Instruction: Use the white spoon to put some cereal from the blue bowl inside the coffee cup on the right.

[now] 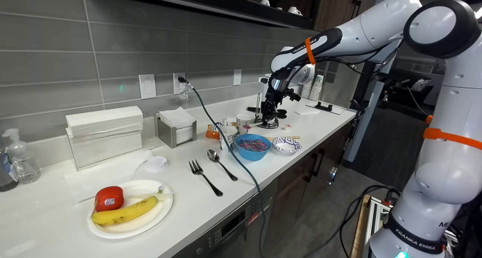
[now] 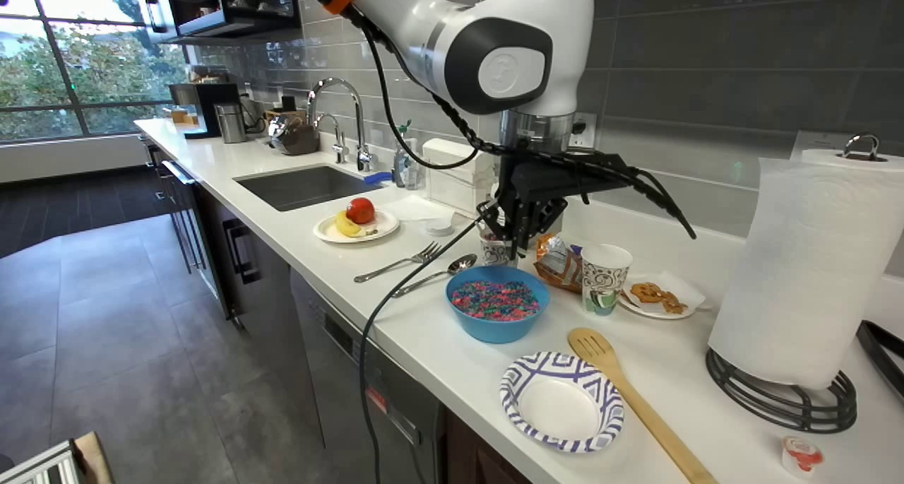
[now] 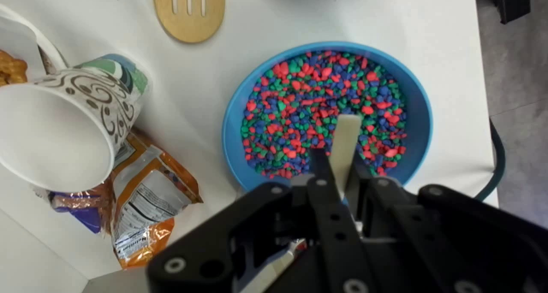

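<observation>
My claw [image 3: 339, 167] is clenched on the handle of the white spoon [image 3: 346, 134], holding it in the air; in the wrist view the handle's tip pokes out against the cereal [image 3: 291, 117] in the blue bowl [image 3: 233, 126] on the table [image 3: 184, 92]. In an exterior view a small pinkish heap [image 1: 246, 126] shows at the spoon's far end, so I judge the scooping done and the carry to be the step in hand.

I take my target to be the coffee cup [image 2: 606, 279] further right in both exterior views. What I see of its inside in the wrist view is plain white, so the pouring is not yet done. A second cup [image 2: 494, 253] stands just beside the bowl; whether my load hangs over it I cannot tell.

Next I should travel towards the target cup with the spoon level, turning it so that the heaped end, not the handle, comes above the mouth, and only then tip it. The risks I foresee are shedding pieces on the way and bumping the rim or the snack packet [image 3: 150, 194] near it, so I should approach high and slowly.
</observation>
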`<state>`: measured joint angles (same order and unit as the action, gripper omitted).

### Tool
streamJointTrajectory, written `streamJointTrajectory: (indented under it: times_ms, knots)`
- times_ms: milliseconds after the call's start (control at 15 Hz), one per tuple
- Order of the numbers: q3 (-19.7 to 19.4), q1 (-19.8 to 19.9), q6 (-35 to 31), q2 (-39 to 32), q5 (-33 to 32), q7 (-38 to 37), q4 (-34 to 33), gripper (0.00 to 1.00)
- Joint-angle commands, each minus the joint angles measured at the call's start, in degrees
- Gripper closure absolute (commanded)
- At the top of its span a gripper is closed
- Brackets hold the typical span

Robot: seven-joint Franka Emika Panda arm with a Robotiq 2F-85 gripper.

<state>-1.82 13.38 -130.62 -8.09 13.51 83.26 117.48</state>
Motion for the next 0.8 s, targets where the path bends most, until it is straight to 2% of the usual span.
streamJointTrajectory:
  times_ms: [0,467,733]
  knots:
    - [-0.91,-1.95,3.45,1.47,0.30,-3.05,-1.81,0.97]
    - [-0.94,-4.65,4.61,0.17,-3.58,-15.42,-5.34,0.97]
    - [-1.05,-4.88,5.14,-0.20,-2.36,-20.01,-5.76,0.97]
